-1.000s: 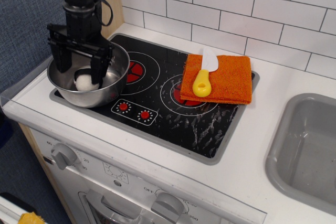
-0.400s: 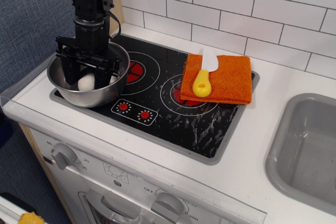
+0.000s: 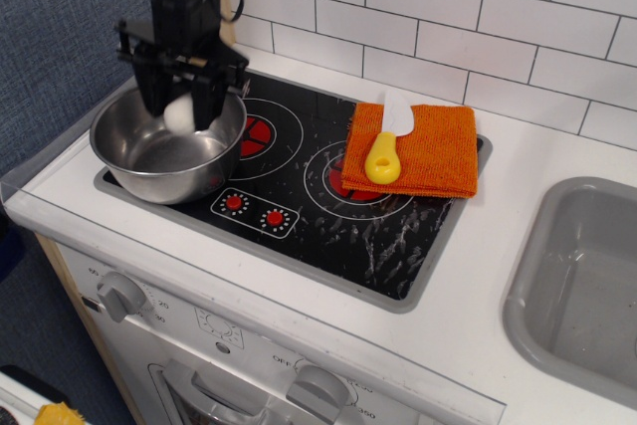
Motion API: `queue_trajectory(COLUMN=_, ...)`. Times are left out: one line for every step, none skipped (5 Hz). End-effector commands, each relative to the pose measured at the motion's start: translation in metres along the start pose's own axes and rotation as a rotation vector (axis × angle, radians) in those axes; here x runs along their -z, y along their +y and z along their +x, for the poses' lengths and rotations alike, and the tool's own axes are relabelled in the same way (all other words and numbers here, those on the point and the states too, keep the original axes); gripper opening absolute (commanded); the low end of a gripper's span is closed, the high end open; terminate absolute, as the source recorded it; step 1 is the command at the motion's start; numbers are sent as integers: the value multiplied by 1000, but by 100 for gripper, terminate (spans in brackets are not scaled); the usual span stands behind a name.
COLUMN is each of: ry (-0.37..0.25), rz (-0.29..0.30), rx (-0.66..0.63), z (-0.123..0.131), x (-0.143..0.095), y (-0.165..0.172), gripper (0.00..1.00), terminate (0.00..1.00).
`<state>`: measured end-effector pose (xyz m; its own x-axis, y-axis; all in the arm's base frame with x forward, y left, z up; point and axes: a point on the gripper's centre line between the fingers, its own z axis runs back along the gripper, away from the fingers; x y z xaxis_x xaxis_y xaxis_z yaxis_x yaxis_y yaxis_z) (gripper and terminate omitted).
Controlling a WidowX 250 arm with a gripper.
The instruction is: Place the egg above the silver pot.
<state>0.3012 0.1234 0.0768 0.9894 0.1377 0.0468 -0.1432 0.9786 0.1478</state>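
Observation:
The silver pot (image 3: 139, 168) is a shiny steel bowl on the front left of the black stovetop. My gripper (image 3: 181, 111) hangs over the pot's far side, fingers pointing down. It is shut on the egg (image 3: 180, 114), a small white ball held between the black fingers, lifted clear of the pot's bottom at about rim height. The pot's inside looks empty.
An orange cloth (image 3: 423, 151) lies on the right burner with a yellow-handled white knife (image 3: 383, 151) on it. A grey sink (image 3: 587, 286) is at the right. A white tiled wall runs behind the stove. Red knobs (image 3: 254, 210) sit in front of the pot.
The gripper closed on the egg inside the pot and rose with it, moving slightly back and right. The egg left the pot's bottom.

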Motion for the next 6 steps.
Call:
queue_trajectory(ry=-111, rz=-64, rx=59, z=33, x=-38, y=-35, gripper=0, terminate=0)
queue_trajectory(ry=-116, rz=-114, rx=33, z=68, x=-30, y=-33, gripper=0, terminate=0)
queue_trajectory(ry=-95, rz=-120, rx=23, z=85, x=-17, y=-25, gripper=0, terminate=0)
queue_trajectory(ry=-51, rz=-81, rx=22, z=92, x=-1, y=-16, gripper=0, terminate=0)
queue_trajectory(ry=-29, rz=-46, rx=12, z=92, x=8, y=-7, gripper=0, terminate=0)
queue_trajectory(ry=-19, rz=-55, rx=35, z=94, x=14, y=-5, gripper=100, terminate=0)
